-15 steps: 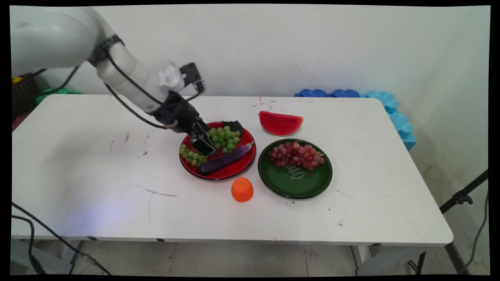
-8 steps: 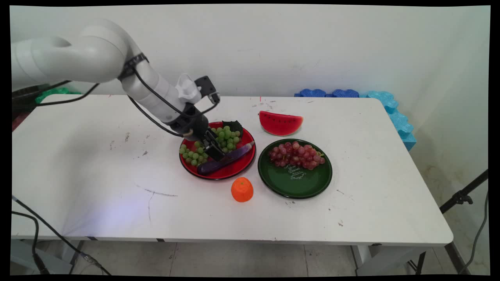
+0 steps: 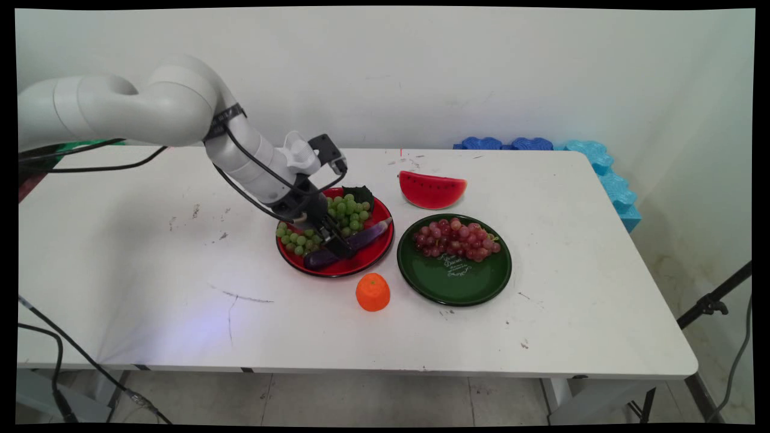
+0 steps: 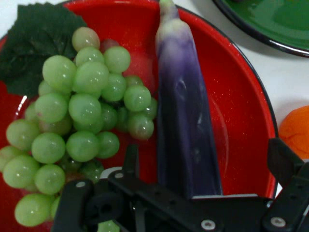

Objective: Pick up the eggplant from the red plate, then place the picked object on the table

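Eggplant [image 4: 186, 121] lies lengthwise up the hand view's centre, on the red plate [image 4: 241, 130]; pincer [image 4: 205, 169], released, straddles its near end, green grapes [image 4: 82, 121] at left.

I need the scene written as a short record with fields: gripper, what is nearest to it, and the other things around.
gripper: black two-finger gripper, open, low over the red plate
nearest: purple eggplant, lying on the red plate between the fingers
beside it: green grapes with a dark leaf, on the same plate
right of it: green plate holding red grapes
on the table: orange, watermelon slice
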Controlling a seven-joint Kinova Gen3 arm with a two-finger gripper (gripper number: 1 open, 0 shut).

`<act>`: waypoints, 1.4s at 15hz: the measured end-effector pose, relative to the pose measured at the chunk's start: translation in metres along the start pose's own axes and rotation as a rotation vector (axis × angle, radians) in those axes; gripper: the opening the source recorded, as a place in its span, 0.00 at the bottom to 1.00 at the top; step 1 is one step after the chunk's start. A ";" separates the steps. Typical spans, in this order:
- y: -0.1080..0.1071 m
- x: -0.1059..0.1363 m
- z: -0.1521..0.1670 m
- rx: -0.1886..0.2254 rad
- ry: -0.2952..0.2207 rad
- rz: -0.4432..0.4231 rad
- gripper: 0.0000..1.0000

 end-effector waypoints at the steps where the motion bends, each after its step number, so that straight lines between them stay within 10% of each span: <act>1: 0.000 -0.001 0.002 0.001 -0.003 -0.006 1.00; 5: 0.000 -0.005 0.009 0.001 -0.012 -0.007 1.00; 6: 0.000 -0.005 0.010 0.001 -0.013 -0.006 0.00; 21: 0.012 0.002 -0.016 -0.002 0.018 0.078 0.00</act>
